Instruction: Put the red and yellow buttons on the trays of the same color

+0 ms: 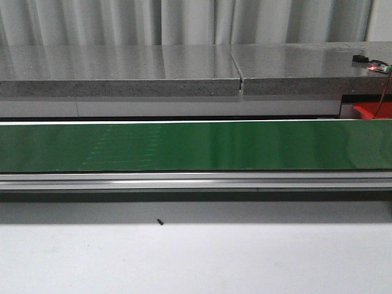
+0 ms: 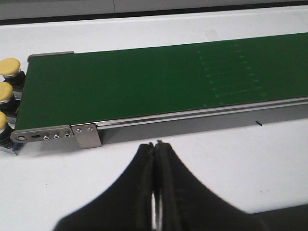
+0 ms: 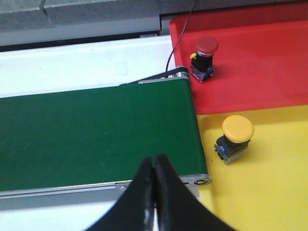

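In the front view both ends of the green belt point(image 1: 196, 146) are running off the picture's sides, and only a corner of the red tray point(image 1: 372, 111) is showing behind it. A tiny dark speck point(image 1: 160, 222) on the table point(image 1: 196, 260) is too small to identify. In the left wrist view the lowest yellow button point(image 2: 2, 121) is being cut by the frame edge. In the right wrist view the yellow tray point(image 3: 269, 187) is running out of the picture.
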`<act>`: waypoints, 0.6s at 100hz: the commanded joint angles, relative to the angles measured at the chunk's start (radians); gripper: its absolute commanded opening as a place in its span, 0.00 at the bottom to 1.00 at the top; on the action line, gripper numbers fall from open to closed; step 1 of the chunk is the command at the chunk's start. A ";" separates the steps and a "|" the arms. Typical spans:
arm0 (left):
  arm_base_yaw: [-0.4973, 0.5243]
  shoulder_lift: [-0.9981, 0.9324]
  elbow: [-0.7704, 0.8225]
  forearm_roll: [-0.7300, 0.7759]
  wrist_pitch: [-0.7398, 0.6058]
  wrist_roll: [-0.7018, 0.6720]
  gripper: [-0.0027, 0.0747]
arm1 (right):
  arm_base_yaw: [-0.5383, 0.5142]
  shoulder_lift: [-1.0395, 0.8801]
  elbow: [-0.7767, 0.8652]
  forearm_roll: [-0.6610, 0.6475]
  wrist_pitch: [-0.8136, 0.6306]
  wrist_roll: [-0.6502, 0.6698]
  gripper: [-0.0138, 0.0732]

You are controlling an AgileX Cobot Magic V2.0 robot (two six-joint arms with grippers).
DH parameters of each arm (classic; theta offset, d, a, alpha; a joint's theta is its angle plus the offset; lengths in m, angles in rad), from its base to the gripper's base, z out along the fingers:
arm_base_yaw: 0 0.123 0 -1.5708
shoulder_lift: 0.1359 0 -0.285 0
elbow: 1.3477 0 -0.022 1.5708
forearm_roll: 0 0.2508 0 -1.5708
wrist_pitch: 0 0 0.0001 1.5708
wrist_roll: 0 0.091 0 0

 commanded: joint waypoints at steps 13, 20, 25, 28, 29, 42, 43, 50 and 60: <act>-0.008 0.007 -0.024 -0.003 -0.064 -0.008 0.01 | 0.002 -0.156 0.010 -0.014 -0.056 -0.016 0.09; -0.008 0.007 -0.024 -0.003 -0.064 -0.008 0.01 | 0.002 -0.198 0.019 -0.014 -0.055 -0.016 0.09; -0.008 0.007 -0.024 -0.003 -0.064 -0.008 0.01 | 0.002 -0.224 0.019 -0.014 -0.042 -0.016 0.09; -0.008 0.007 -0.024 -0.003 -0.064 -0.008 0.01 | 0.002 -0.241 0.019 -0.014 -0.036 -0.016 0.09; -0.008 0.007 -0.024 -0.003 -0.064 -0.008 0.01 | 0.002 -0.245 0.019 -0.014 -0.036 -0.016 0.09; -0.008 0.007 -0.024 -0.003 -0.064 -0.008 0.01 | 0.002 -0.299 0.019 -0.014 -0.028 -0.016 0.09; -0.008 0.007 -0.024 -0.003 -0.064 -0.008 0.01 | 0.002 -0.301 0.019 -0.014 -0.028 -0.016 0.09; -0.008 0.007 -0.024 -0.003 -0.064 -0.008 0.01 | 0.002 -0.317 0.019 -0.014 -0.029 -0.016 0.09; -0.008 0.007 -0.024 -0.003 -0.074 -0.008 0.01 | 0.002 -0.321 0.019 -0.014 -0.029 -0.016 0.09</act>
